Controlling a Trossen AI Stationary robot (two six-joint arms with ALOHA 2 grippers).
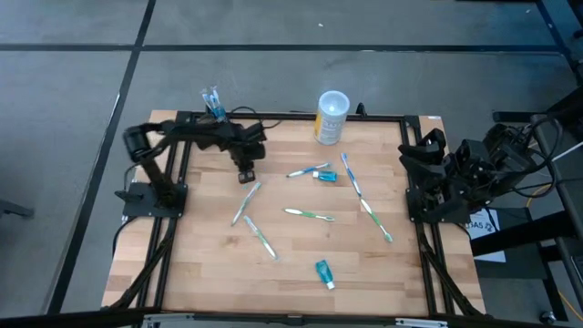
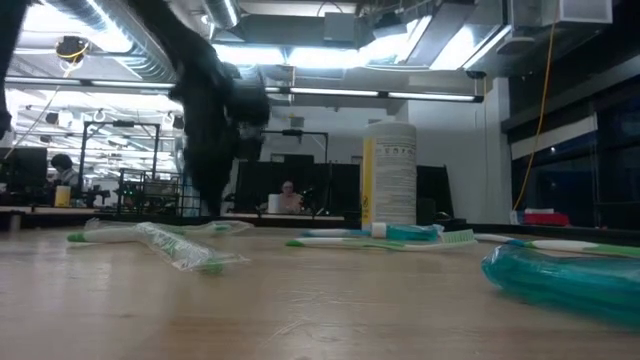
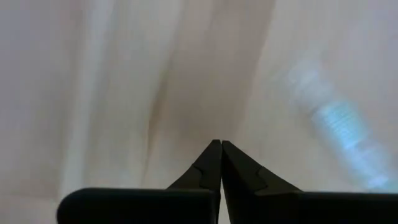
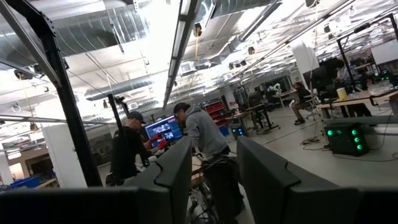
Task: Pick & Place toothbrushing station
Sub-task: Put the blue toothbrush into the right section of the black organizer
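Toothbrushing station: beyond table's far edge, near left hand | left hand: pressed together, empty

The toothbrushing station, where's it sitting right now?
In the high view the toothbrushing station stands at the table's far left edge, blue brushes upright in it, just behind the left arm and left of the white-and-yellow cup.
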